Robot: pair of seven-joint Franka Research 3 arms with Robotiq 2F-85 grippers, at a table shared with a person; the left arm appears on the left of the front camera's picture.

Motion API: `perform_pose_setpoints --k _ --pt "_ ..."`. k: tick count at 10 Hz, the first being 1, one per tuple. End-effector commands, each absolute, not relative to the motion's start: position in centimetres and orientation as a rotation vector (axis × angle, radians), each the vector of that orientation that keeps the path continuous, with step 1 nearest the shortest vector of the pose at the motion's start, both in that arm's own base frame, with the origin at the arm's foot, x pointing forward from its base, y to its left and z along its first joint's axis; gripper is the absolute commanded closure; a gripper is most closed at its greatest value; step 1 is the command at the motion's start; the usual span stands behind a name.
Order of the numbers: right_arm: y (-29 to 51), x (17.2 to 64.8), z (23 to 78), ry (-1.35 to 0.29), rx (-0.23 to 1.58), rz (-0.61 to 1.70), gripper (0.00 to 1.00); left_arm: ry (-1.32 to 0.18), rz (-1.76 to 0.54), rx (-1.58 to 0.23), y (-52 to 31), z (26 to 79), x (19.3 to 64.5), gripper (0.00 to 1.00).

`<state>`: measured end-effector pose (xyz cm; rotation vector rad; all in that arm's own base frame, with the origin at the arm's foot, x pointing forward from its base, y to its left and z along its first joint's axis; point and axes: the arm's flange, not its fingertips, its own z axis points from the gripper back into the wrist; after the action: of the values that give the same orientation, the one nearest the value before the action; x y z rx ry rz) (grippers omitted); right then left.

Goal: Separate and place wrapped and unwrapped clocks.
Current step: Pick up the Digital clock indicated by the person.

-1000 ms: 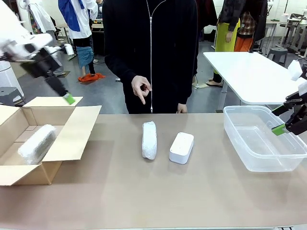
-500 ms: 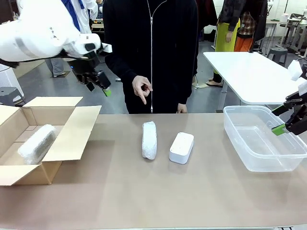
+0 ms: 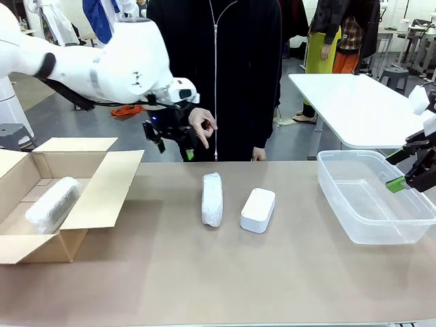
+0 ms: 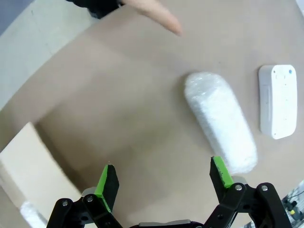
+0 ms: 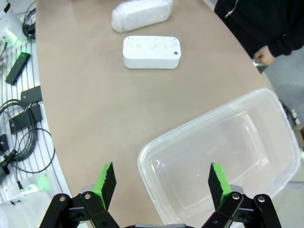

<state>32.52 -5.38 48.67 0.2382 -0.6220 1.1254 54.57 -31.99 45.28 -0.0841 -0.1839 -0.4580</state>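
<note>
One bubble-wrapped clock [image 3: 212,199] lies mid-table, with the bare white unwrapped clock [image 3: 258,210] just to its right. A second wrapped clock [image 3: 52,203] rests inside the cardboard box [image 3: 102,184]. My left gripper [image 3: 175,147] hangs open in the air above the table, up and left of the mid-table bundle. From its wrist camera, the wrapped clock [image 4: 220,121] and the unwrapped clock [image 4: 278,100] lie beyond the open left gripper [image 4: 164,175]. My right gripper [image 3: 407,174] is open over the clear tub [image 3: 340,184]. The right wrist view looks past the open right gripper [image 5: 161,183] at the unwrapped clock [image 5: 151,52] and the wrapped clock [image 5: 141,13].
A person in black stands at the far side, one hand [image 3: 201,126] pointing down toward the wrapped clock; the fingertip [image 4: 156,14] shows in the left wrist view. The box flap [image 4: 28,161] lies at the left. The tub's rim [image 5: 266,99] is at the table's right end.
My left arm swung right from above the cardboard box to the far middle of the table, beside the person's pointing hand. The right arm and the clocks stayed put.
</note>
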Motion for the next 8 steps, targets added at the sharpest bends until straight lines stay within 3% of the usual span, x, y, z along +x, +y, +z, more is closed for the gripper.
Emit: perform_pose_setpoints --k 1,8 --pt "-5.4 32.7 48.4 -0.645 0.269 1.136 0.0 -0.172 -0.404 -0.093 -34.5 46.2 56.1 0.0" --pt "-5.4 32.7 48.4 -0.645 0.269 1.136 0.0 0.006 -0.215 -0.168 -40.3 41.4 56.3 0.0"
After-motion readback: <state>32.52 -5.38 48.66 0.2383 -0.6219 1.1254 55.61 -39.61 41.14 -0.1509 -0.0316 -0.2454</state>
